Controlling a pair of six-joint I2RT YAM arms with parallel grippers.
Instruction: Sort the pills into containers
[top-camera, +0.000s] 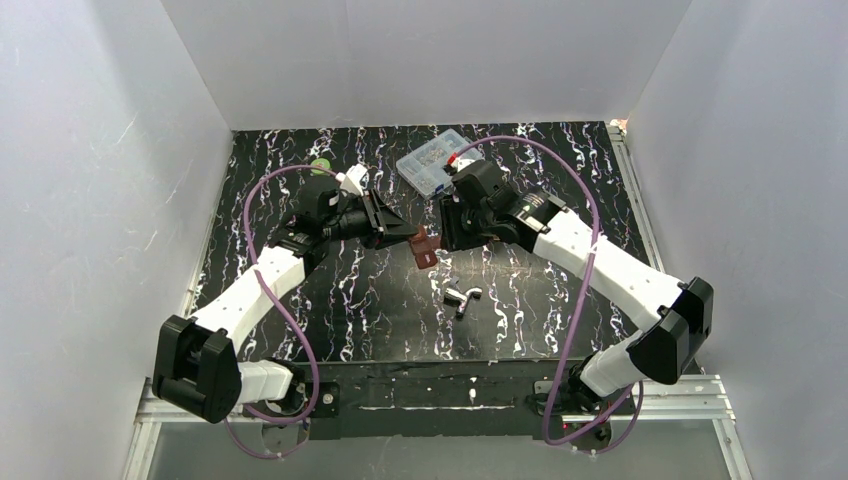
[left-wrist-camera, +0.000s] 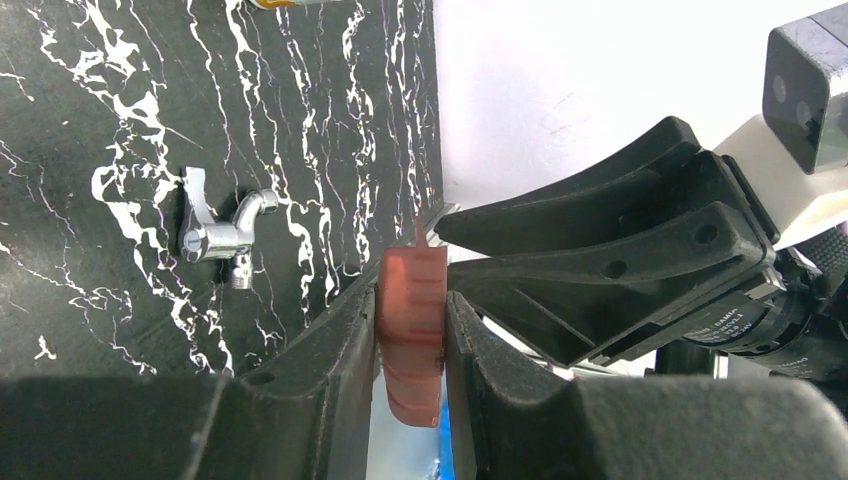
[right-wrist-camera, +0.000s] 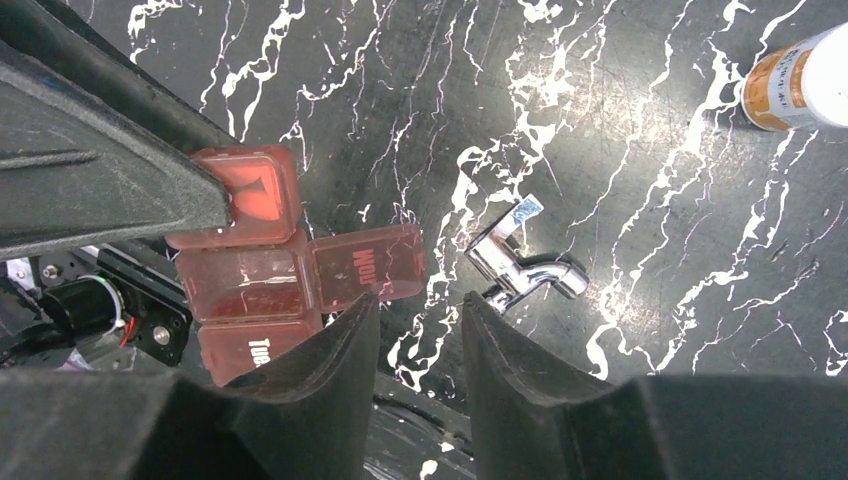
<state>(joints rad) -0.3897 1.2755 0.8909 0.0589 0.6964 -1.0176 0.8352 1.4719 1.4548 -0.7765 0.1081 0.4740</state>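
My left gripper (left-wrist-camera: 412, 318) is shut on a red translucent weekly pill organizer (left-wrist-camera: 412, 290) and holds it above the table, mid-table in the top view (top-camera: 424, 247). In the right wrist view the organizer (right-wrist-camera: 255, 275) has one lid flap (right-wrist-camera: 370, 262) swung open. My right gripper (right-wrist-camera: 418, 315) is open and empty, its left fingertip just under that flap. The amber bottle with the white cap (right-wrist-camera: 795, 80) lies on the table, under the right arm in the top view (top-camera: 352, 181). Only the green cap (top-camera: 320, 165) of the dark bottle shows. No pills show.
A chrome tap fitting (top-camera: 462, 297) lies in front of both grippers, also in the left wrist view (left-wrist-camera: 222, 232) and the right wrist view (right-wrist-camera: 525, 265). A clear compartment box (top-camera: 432, 160) sits at the back centre. White walls enclose the black marbled table (top-camera: 560, 300).
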